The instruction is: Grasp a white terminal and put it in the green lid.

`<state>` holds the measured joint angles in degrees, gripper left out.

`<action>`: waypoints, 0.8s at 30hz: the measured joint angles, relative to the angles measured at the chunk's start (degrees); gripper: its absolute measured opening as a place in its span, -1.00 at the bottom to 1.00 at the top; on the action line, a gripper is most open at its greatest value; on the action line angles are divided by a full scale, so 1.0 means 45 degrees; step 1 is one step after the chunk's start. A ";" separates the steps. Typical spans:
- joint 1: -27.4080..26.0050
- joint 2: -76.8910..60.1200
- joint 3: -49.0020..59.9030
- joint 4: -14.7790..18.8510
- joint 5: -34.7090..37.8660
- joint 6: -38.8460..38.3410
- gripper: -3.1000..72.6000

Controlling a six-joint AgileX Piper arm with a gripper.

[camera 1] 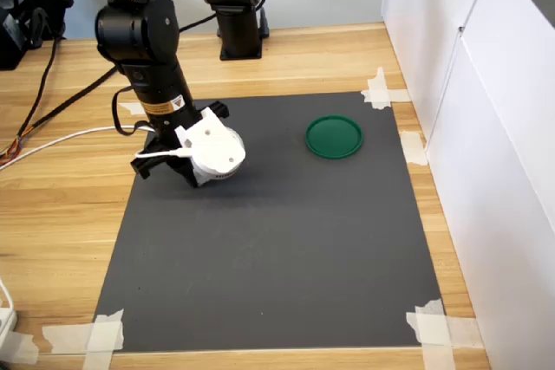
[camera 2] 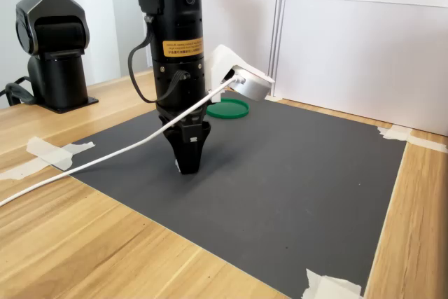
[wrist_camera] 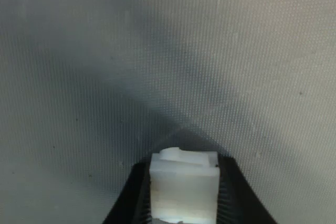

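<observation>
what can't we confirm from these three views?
- White terminal: shows mainly in the wrist view between the fingers; its lower part is cut off by the frame edge.
- Gripper tip: hidden behind the wrist camera in the first exterior view.
- Contact with the mat: unclear.

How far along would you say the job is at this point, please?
Done: the white terminal sits clamped between the fingers of the gripper, as the wrist view shows. In hand: the gripper is low over the dark mat, holding it. Left: carrying it across to the green lid, which lies empty, and releasing it there.
</observation>
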<state>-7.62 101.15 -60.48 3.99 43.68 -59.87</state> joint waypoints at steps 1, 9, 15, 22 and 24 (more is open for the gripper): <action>0.0000 0.0000 0.0000 0.0000 0.0000 0.0014 -0.20; 0.0892 -0.1346 0.0000 -0.0262 0.0412 0.0090 -0.20; 0.2906 -0.2886 0.0000 -0.0236 0.1233 0.0990 -0.20; 0.4983 -0.3262 0.0015 -0.0048 0.2135 0.1932 -0.20; 0.5815 -0.3274 0.0020 0.0293 0.2279 0.2128 -0.20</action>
<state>18.55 86.42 -60.39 5.31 53.93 -50.30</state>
